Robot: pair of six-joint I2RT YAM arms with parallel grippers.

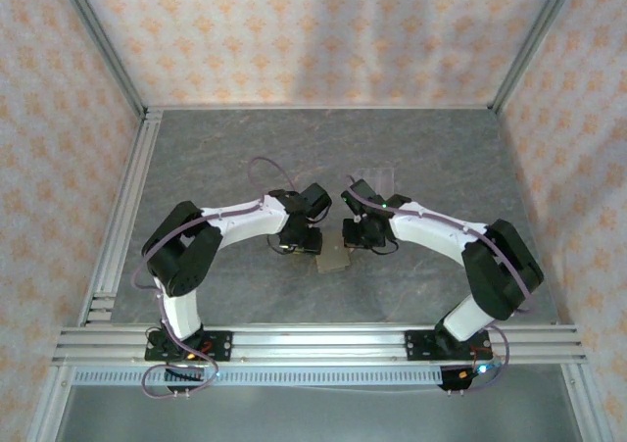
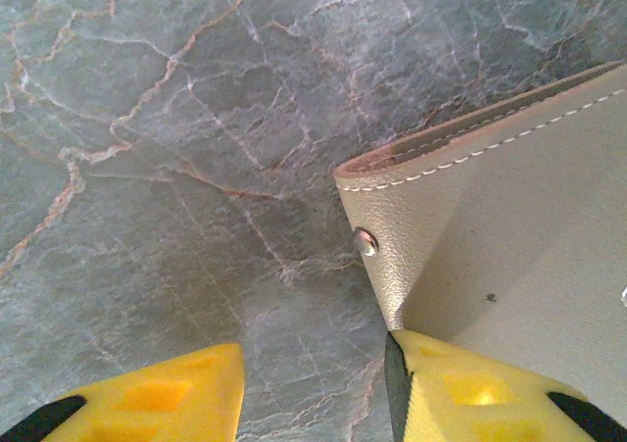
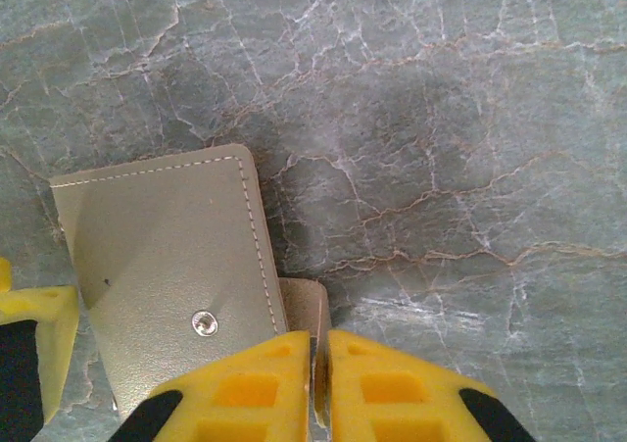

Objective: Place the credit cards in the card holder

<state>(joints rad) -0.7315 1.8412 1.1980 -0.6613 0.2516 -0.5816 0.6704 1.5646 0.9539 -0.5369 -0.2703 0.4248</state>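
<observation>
The card holder [image 1: 333, 262] lies shut and flat on the grey marbled desk [image 1: 245, 148], about midway left to right and toward the near side, with both arms bent in over it. Its tan stitched cover faces up, a small metal stud [image 3: 204, 322] showing near one edge. At its right edge a thin tan flap [image 3: 302, 305] sticks out from under the cover. The right gripper [image 3: 319, 336] has its yellow fingers drawn almost together on that flap, so it appears to have the card holder pinched there. The left gripper [image 2: 313, 349] stands partly open at the left edge with nothing between its fingers but bare desk. One finger lies over the corner of the cover and the other sits beside it on the desk. Whether that finger presses the cover down I cannot tell. A clear stand [image 1: 378, 179] stands just beyond, to the far right. The step in hand looks like opening the card holder, before any card goes in. The next move probably calls for lifting or peeling the pinched flap gently while the left gripper pins the other side, so it unfolds rather than slides or lifts whole off the desk.
</observation>
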